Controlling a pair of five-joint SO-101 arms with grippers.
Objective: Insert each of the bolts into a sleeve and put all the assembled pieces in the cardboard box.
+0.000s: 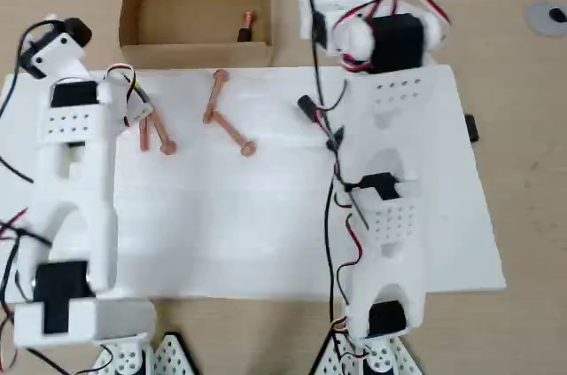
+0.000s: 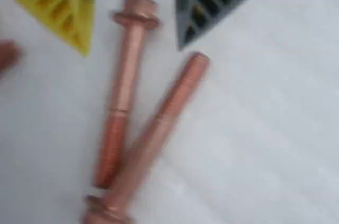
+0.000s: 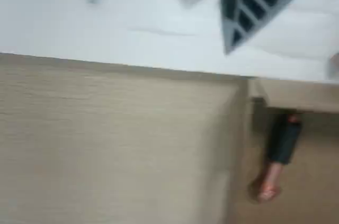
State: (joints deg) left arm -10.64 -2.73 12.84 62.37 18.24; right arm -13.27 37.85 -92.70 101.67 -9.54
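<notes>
Two copper bolts (image 2: 124, 97) (image 2: 159, 128) lie side by side on the white mat, crossing near their ends. My left gripper (image 2: 132, 46) hangs open just above them, its yellow and grey fingers on either side of one bolt's head. From the high view, this pair (image 1: 152, 134) is at the mat's far left, and two more bolts (image 1: 213, 96) (image 1: 235, 134) lie toward the middle. A black sleeve (image 1: 309, 107) rests on the mat. The cardboard box (image 1: 133, 11) holds one bolt in a sleeve (image 3: 280, 144). My right gripper (image 1: 312, 13) sits beside the box's right wall, open and empty, grey finger (image 3: 254, 1) showing.
The white mat (image 1: 266, 233) covers most of the table between the arms. Cables (image 1: 330, 215) run along the right arm. A small black piece (image 1: 471, 128) lies at the mat's right edge. A grey disc (image 1: 545, 16) sits at the table's far right.
</notes>
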